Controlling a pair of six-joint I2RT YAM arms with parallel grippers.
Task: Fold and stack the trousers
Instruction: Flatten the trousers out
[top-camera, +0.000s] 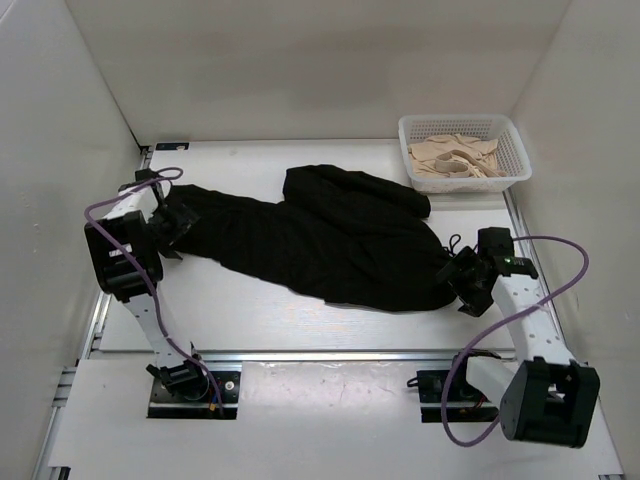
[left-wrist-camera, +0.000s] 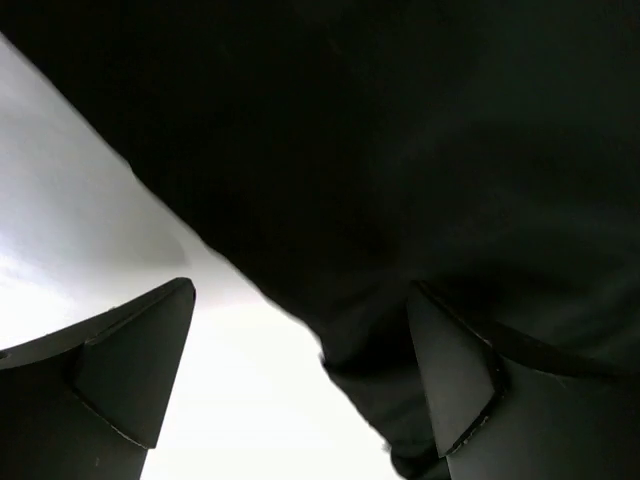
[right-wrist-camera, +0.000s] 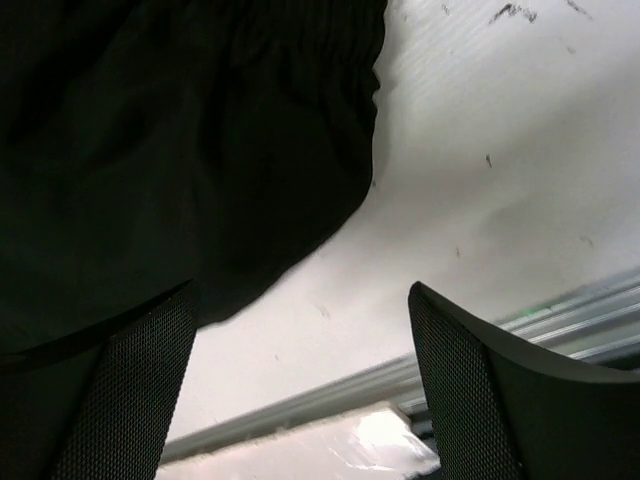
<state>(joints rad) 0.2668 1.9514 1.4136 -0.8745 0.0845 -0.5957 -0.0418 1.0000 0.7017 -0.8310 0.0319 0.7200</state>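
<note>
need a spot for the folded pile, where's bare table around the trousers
Widest bare table lies between the trousers and the front rail, left of centre. A narrower strip runs behind the legs, left of the basket. Crowded: the basket corner and both ends, where the left gripper and right gripper sit.

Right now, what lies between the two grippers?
Only the wrinkled black soft-fabric trousers, spread across the white table from the left gripper to the right gripper, as the top external view shows.
</note>
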